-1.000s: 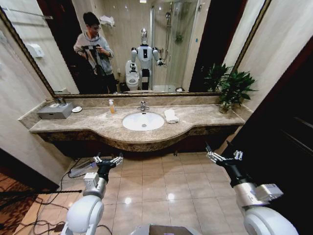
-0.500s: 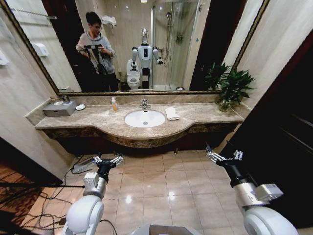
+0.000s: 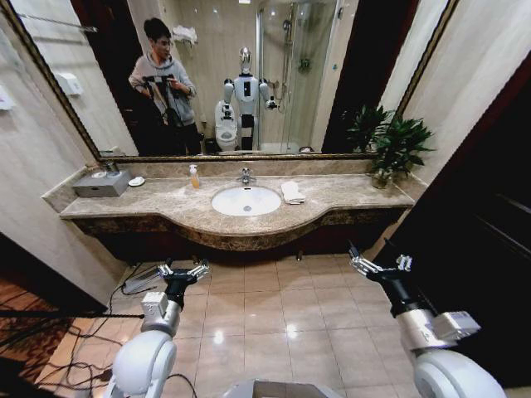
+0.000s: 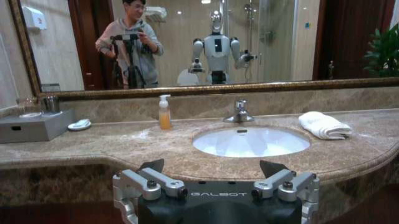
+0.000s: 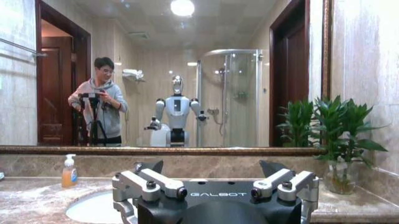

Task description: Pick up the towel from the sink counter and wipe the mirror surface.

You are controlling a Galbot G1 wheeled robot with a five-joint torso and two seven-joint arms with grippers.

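Well short of the sink counter (image 3: 166, 207), both hands (left hand (image 3: 183, 271), right hand (image 3: 380, 264)) low, fingers spread.

Count, items on the surface (image 3: 166, 207):
- white folded towel (image 3: 290, 193): 1
- oval white basin (image 3: 246, 201): 1
- chrome faucet (image 3: 245, 176): 1
- soap pump bottle, amber liquid (image 3: 193, 177): 1
- small white round dish (image 3: 136, 181): 1
- grey box (image 3: 99, 183): 1
- potted green plant (image 3: 397, 149): 1

Wall mirror (image 3: 348, 75): 1.

Robot hands: 2, namely left hand (image 3: 182, 271), fingers spread, and right hand (image 3: 378, 264), fingers spread.
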